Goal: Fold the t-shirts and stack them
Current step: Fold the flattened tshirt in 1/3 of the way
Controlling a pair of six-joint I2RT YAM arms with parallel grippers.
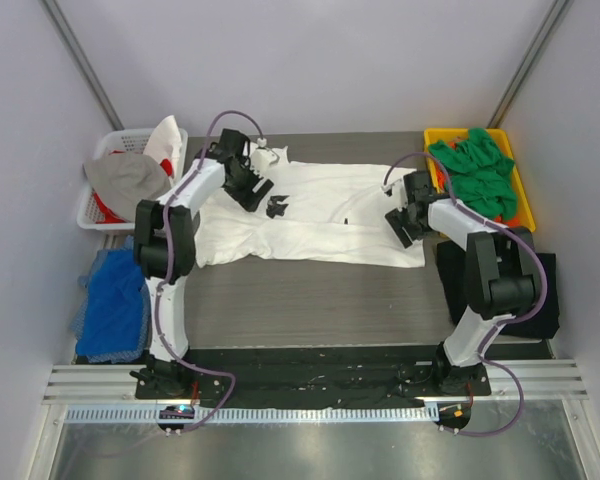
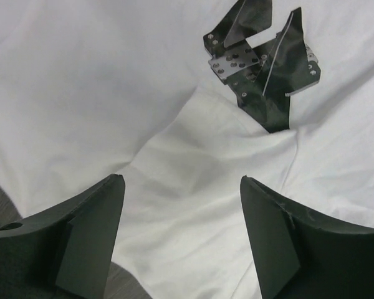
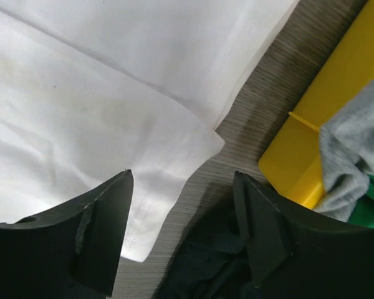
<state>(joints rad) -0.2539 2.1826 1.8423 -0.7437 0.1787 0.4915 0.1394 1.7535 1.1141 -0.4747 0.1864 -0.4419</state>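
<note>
Fold step was on the white t-shirt (image 1: 320, 230), spread across the bench (image 1: 310, 300). Left hand (image 2: 181, 199) hovered open over the cloth near the black print (image 2: 262, 68). Right hand (image 3: 184, 193) was open above its right edge, beside the yellow bin (image 1: 437, 136). Neither held anything. Next move likely needed both to pinch an edge.
</note>
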